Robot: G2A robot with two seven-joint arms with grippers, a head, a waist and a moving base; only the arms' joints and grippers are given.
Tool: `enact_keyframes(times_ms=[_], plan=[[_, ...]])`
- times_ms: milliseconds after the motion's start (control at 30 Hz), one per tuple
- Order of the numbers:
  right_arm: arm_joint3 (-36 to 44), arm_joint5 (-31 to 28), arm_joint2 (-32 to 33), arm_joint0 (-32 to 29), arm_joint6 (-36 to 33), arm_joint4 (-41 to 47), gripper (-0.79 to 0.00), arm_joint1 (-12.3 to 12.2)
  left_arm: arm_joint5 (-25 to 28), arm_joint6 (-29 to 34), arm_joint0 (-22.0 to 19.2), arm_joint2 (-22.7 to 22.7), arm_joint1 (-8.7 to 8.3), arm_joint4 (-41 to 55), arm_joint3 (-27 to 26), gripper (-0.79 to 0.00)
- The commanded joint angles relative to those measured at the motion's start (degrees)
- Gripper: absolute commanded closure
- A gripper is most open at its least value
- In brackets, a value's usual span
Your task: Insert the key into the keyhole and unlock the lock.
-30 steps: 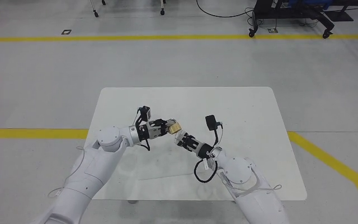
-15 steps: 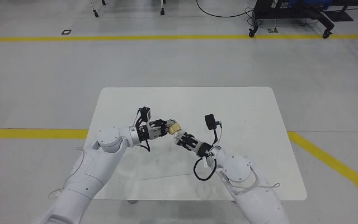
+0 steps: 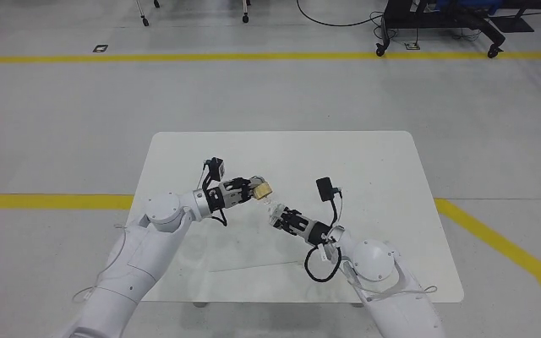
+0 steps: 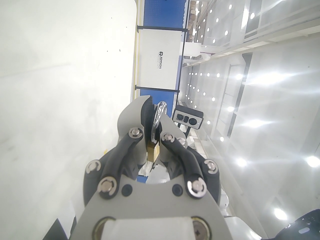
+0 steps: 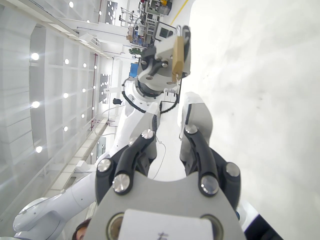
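Note:
A brass padlock [image 3: 265,189] with a silver shackle hangs over the middle of the white table [image 3: 380,160]. My left gripper [image 3: 247,192] is shut on it. In the left wrist view the shackle [image 4: 160,112] is pinched between the pads of that gripper [image 4: 153,116], with the brass body [image 4: 153,152] lower in the picture. My right gripper [image 3: 277,218] stands a short way in front of the lock, apart from it. In the right wrist view this gripper [image 5: 170,118] is open and holds nothing. Beyond it the padlock [image 5: 178,56] shows a small stub at its lower end.
The table top around both arms is bare white, with its rounded edge [image 5: 193,3] visible past the lock. A yellow floor line [image 3: 473,224] runs beside the table. Carts and cables [image 3: 439,25] stand far off at the back.
My right gripper has drawn back from the padlock toward the table's front. The left gripper with the lock has barely moved.

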State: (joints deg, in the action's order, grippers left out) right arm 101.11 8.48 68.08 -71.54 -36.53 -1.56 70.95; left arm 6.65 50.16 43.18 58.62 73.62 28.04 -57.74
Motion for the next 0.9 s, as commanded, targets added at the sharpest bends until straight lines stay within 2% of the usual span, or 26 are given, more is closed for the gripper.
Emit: enact_keyframes(times_ms=[0, 400, 700, 867], plan=[[0.01, 0.78, 0.09, 0.03, -1.30, -0.47, 0.000, -0.15, 1.12, -1.10, 0.43, 0.26, -0.11, -1.32, -0.73, 0.000], [-2.28, 3.62, -1.55, 2.52, 0.12, -0.97, 0.000, 0.10, 3.77, -1.69, 2.76, 1.23, -0.60, -5.22, -4.47, 0.000], [-4.82, 4.61, -2.15, 4.94, 0.34, 2.45, 0.000, 0.51, 10.07, -7.39, 5.20, 2.27, -1.20, -13.56, -8.81, 0.000], [-5.84, 6.33, -2.78, 5.99, 0.79, 2.96, 0.000, 0.69, 14.67, -12.62, 7.16, 3.12, -1.55, -19.57, -12.01, 0.000]])
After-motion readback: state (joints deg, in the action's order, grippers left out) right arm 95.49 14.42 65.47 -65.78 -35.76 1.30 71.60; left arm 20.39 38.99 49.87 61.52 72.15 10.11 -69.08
